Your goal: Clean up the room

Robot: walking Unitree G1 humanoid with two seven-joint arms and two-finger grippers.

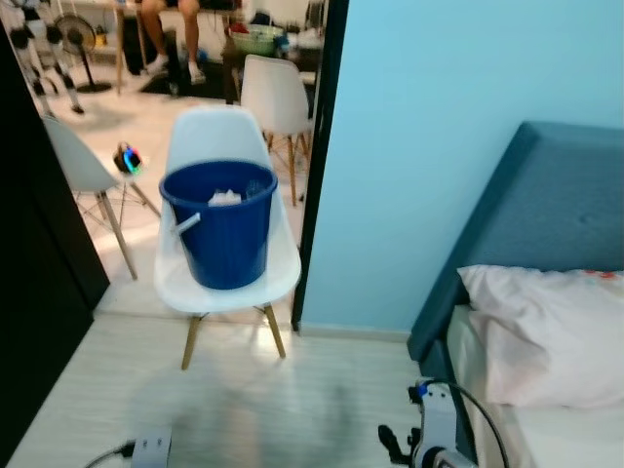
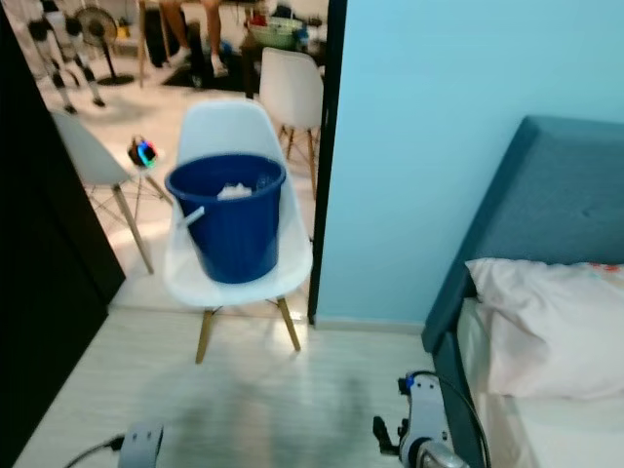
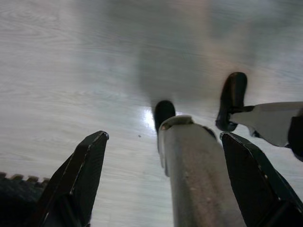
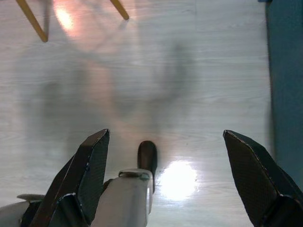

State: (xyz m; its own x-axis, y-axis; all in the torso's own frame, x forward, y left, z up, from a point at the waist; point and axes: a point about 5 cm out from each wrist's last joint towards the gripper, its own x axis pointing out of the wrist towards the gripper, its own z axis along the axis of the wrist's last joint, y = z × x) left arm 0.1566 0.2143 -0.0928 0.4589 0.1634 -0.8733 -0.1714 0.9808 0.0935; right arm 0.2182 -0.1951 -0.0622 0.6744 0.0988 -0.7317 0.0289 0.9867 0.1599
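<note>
Ahead of the robot, on the seat of a white chair with wooden legs, stands a blue bucket with something white lying inside it near the rim. That chair sits at the edge of a doorway beside a light blue wall, and behind it a second white chair and a third one stand on the brighter floor of the next room, where a person's legs show at a table far back. To the robot's right, a blue bed frame holds a pale pillow. Both arms hang low over the pale wooden floor, well short of the bucket and apart from it. In the left wrist view the left gripper has its two black fingers spread wide with nothing between them but floor and the robot's own leg. In the right wrist view the right gripper is likewise spread wide and empty, pointing down at the floor, with the chair's wooden legs at the far edge of that view and the bed's blue side along another edge.
</note>
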